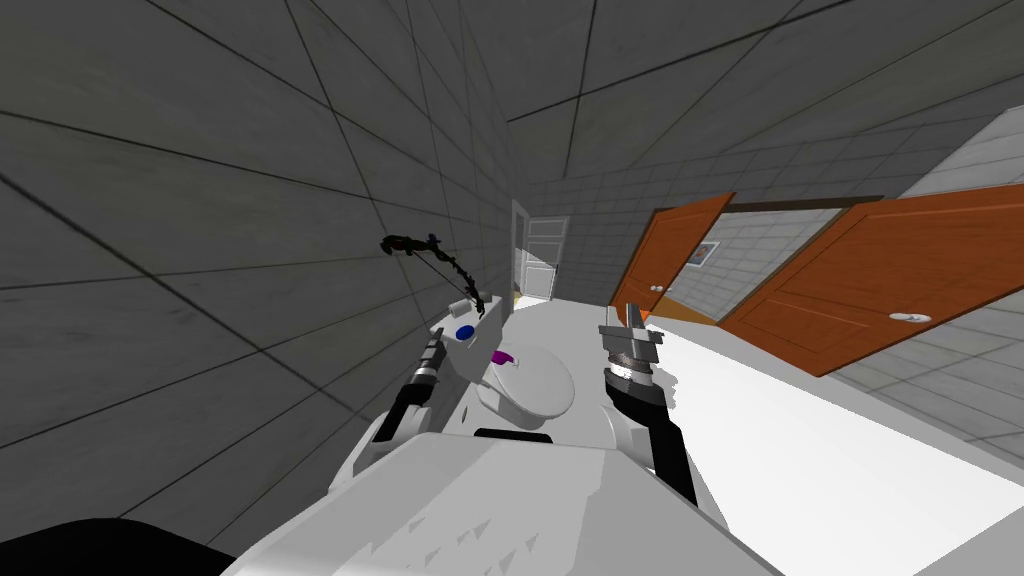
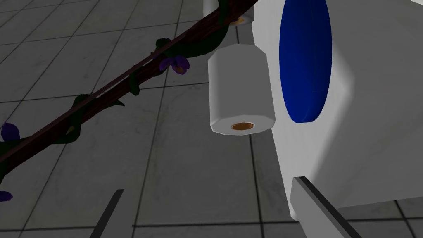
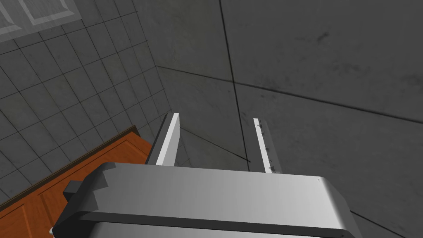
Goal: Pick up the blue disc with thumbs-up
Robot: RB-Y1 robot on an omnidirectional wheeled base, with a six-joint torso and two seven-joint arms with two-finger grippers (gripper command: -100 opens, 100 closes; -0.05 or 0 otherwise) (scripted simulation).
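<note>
The blue disc (image 1: 465, 332) lies flat on top of a white toilet tank (image 1: 480, 345) against the grey tiled wall. In the left wrist view the blue disc (image 2: 305, 62) shows as a plain blue oval on the tank (image 2: 371, 124), with no mark visible on it. My left gripper (image 2: 215, 210) is open, a short way back from the disc and touching nothing; one finger (image 2: 322, 206) crosses the tank's near corner. In the head view the left gripper (image 1: 436, 338) sits just beside the tank's wall-side edge. My right gripper (image 1: 630, 325) is raised to the right of the toilet, fingers (image 3: 169, 140) open and empty.
A white paper roll (image 2: 241, 91) hangs on the wall right beside the tank. A dark bow wound with vines and purple flowers (image 2: 136, 78) is near the wall by the tank. A purple object (image 1: 505, 356) rests on the toilet lid (image 1: 535, 390). Orange doors (image 1: 880, 280) stand open at the right.
</note>
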